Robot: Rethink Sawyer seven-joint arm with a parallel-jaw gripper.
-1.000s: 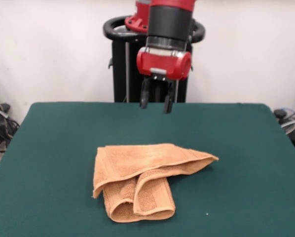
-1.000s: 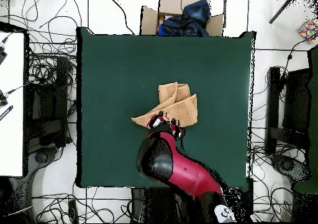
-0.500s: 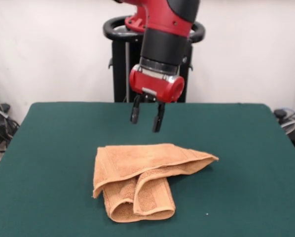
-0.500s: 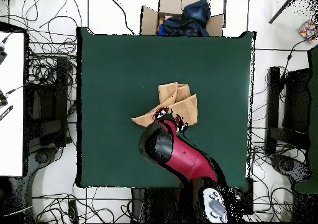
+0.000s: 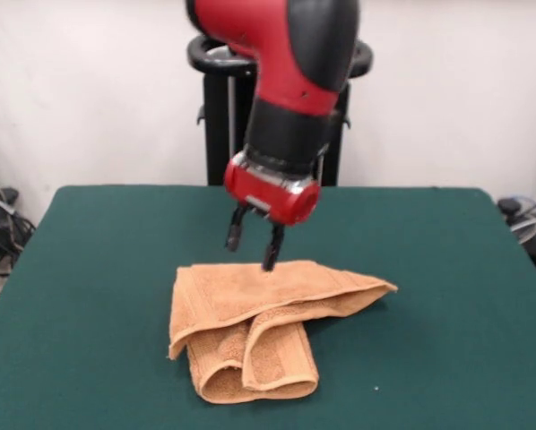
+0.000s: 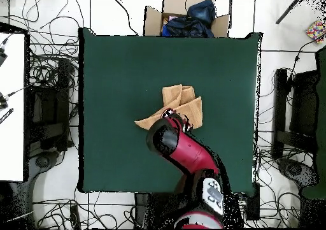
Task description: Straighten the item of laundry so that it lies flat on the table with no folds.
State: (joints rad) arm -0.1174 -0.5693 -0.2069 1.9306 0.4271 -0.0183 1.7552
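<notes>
The gripper [image 5: 253, 249] is hovering with fingers apart just above the towel's [image 5: 259, 322] far edge. The towel is lying folded and bunched on the table [image 5: 447, 296].

In the overhead view the arm [image 6: 184, 154] covers the hand and the near edge of the towel [image 6: 181, 106]. In the front view the table [image 5: 89, 269] is cut off at the bottom edge, and the towel's [image 5: 250, 313] folds hide its underside.

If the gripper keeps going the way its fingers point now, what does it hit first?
Most likely the towel: the open gripper points down at its far edge, just above it. Depth is uncertain.
</notes>
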